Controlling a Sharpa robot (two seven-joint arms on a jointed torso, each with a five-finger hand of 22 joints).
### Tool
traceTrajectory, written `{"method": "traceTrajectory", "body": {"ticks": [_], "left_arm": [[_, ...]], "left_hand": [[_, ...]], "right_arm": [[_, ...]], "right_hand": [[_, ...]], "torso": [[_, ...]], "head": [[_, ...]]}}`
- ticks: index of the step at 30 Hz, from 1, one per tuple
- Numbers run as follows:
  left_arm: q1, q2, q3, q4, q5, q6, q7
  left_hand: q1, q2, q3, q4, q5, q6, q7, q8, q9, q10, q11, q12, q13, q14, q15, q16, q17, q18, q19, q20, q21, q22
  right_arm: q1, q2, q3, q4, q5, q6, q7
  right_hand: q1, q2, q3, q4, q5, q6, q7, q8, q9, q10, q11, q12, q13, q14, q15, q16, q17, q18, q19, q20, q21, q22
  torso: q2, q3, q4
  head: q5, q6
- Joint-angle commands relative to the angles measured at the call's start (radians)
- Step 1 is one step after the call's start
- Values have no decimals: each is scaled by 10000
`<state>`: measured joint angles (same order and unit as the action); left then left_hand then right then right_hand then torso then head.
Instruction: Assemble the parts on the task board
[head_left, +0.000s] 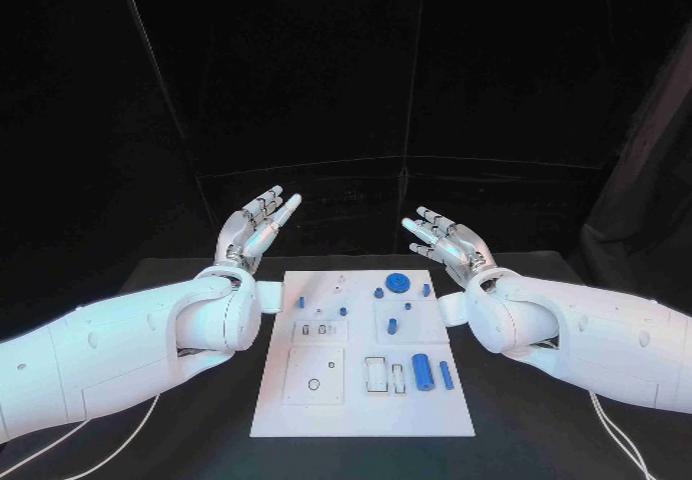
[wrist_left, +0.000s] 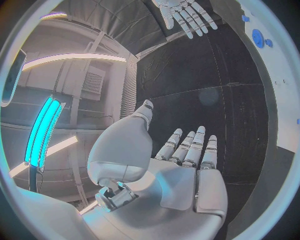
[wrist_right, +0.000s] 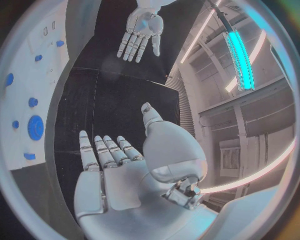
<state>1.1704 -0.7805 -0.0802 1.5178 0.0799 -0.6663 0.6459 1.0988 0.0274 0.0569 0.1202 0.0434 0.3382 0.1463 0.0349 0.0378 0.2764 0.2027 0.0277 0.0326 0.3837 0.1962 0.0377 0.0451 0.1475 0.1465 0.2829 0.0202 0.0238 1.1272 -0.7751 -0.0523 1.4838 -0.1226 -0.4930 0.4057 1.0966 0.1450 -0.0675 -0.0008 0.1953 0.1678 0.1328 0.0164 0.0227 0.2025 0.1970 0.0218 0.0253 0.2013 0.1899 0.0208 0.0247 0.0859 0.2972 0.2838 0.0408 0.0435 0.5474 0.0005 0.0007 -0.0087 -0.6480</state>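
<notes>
Both hands hover spread and holding nothing beyond the task board (head_left: 281, 415): left hand (head_left: 257, 228), right hand (head_left: 447, 240).

Dim black backdrop, cyan tube glow, fisheye bending

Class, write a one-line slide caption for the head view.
Both hands, left hand and right hand, held open above the table beyond the white task board, blue parts lying untouched on it.

Too small or cut off for you to read

You couldn't make out the smallest parts (head_left: 320, 312) on the task board (head_left: 361, 415); both wrist views cropped the board at their rims.
</notes>
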Motion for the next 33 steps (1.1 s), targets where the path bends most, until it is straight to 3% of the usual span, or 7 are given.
{"method": "traceTrajectory", "body": {"ticks": [1,4,6,11,17,20,33], "left_arm": [[15,6,9,1,171,384,530],[15,6,9,1,171,384,530],[14,-174,3,-44,305,574,482],[14,-314,-19,51,308,865,488],[12,-555,-39,263,97,1181,494],[10,-678,-44,422,25,1293,491],[-36,-1161,-50,1344,-1006,1796,306]], "left_hand": [[75,0,14,43,36,67,889,40,12,99,4,59,13,94,6,68,16,112,27,56,43,15],[87,17,42,66,37,102,926,45,15,161,43,67,19,172,30,85,28,119,66,71,59,26],[104,30,68,85,36,155,974,51,20,252,93,78,27,319,67,112,48,112,142,84,85,44],[253,108,146,80,32,940,1198,195,105,1239,345,229,117,2352,259,597,309,-42,1276,120,448,256],[484,237,145,-39,45,3799,1169,860,420,5273,236,1101,468,4816,-60,1475,610,247,5418,54,1986,997],[597,280,123,-114,47,4868,1036,1056,486,5858,55,1208,428,5514,-288,1665,661,379,6353,-14,2358,1103],[851,348,52,-355,41,5728,840,1059,360,7000,-231,1209,350,6734,-628,1738,864,373,7613,-376,2502,997]], "right_arm": [[93,16,-31,-80,-854,1524,-552],[123,18,-50,-111,-927,1669,-606],[133,-131,-47,-521,-2258,955,-146],[146,-205,-38,-783,-3635,587,-114],[322,-202,-29,-1034,-5354,711,-423],[443,-176,-25,-1166,-6240,787,-621],[1159,428,-8,-1774,-11993,1726,-3163]], "right_hand": [[1126,83,144,-639,17,939,1321,212,116,1197,357,224,130,1464,287,265,148,155,1085,96,441,221],[1719,67,333,-1102,-6,2512,1474,568,311,3390,577,699,343,3937,399,843,383,419,2820,73,1104,555],[2148,18,488,-1483,11,4130,1372,949,491,5784,339,1259,534,6111,144,1366,537,689,3810,45,1592,748],[2529,-68,777,-2084,21,6648,1043,1281,567,7321,-60,1357,380,7700,-312,1502,419,996,4895,-91,2183,897],[2442,-133,1090,-2567,28,7372,873,1053,437,8157,-292,1016,364,8862,-636,1400,418,995,5610,-420,2627,1003],[2384,-177,1244,-2808,47,7658,798,974,434,8536,-394,878,364,9294,-784,1326,428,984,5883,-580,2862,1085],[2563,-752,1690,-2839,-25,8710,385,865,447,10115,-974,562,405,12061,-1675,2118,1155,954,7267,-1576,5860,2818]], "torso": [[2,1,0],[2,1,0],[6,-28,-11],[69,-26,6],[321,5,28],[420,2,56],[1164,-72,341]], "head": [[3,2],[3,2],[-60,82],[-82,111],[-105,273],[-150,287],[-328,579]]}}
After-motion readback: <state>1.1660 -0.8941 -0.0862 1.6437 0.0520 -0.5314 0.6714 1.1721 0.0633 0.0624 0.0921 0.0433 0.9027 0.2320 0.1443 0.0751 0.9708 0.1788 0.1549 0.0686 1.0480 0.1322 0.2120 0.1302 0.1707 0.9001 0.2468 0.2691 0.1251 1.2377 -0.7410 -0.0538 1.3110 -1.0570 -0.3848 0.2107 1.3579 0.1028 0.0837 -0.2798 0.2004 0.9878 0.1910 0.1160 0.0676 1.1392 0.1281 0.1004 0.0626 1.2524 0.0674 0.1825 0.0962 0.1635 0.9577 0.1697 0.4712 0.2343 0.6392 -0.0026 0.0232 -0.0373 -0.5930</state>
